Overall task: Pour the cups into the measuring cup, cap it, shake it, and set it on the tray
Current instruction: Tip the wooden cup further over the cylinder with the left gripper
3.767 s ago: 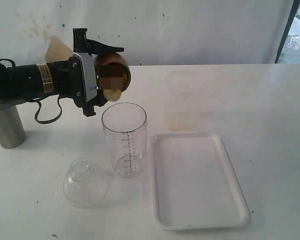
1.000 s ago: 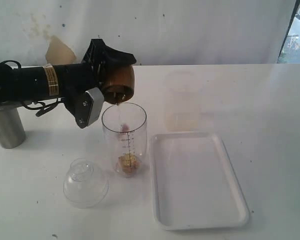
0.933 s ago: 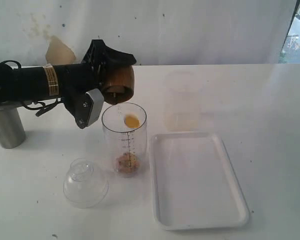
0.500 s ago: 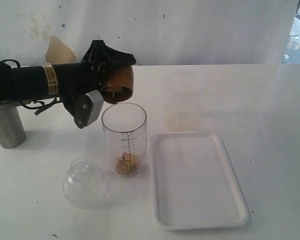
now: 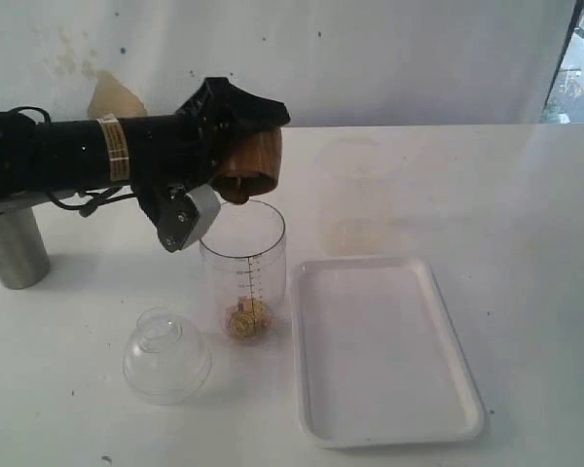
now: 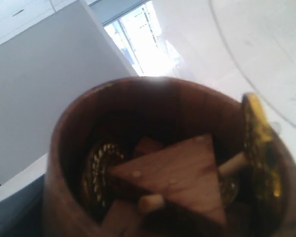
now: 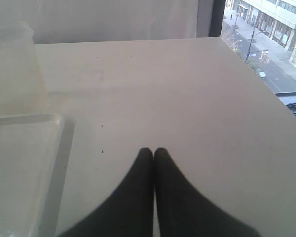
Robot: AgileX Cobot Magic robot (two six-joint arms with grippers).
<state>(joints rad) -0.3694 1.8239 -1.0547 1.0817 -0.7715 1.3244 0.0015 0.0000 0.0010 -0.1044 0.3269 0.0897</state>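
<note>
The left tool [image 5: 224,156] grips the wooden cup [image 5: 261,156], tipped over the measuring cup [image 5: 243,282] on the bench [image 5: 526,214]; a wooden triangle [image 6: 172,175] and coins [image 6: 101,168] lodge inside, so tilt steeper with the rim centred. The right tool [image 7: 154,153] is closed, empty

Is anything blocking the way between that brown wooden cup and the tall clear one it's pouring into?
Nothing visible does. The wooden cup hangs tipped just over the open mouth of the measuring cup. The cap lies beside the measuring cup, not on it, so the opening is uncovered.
</note>
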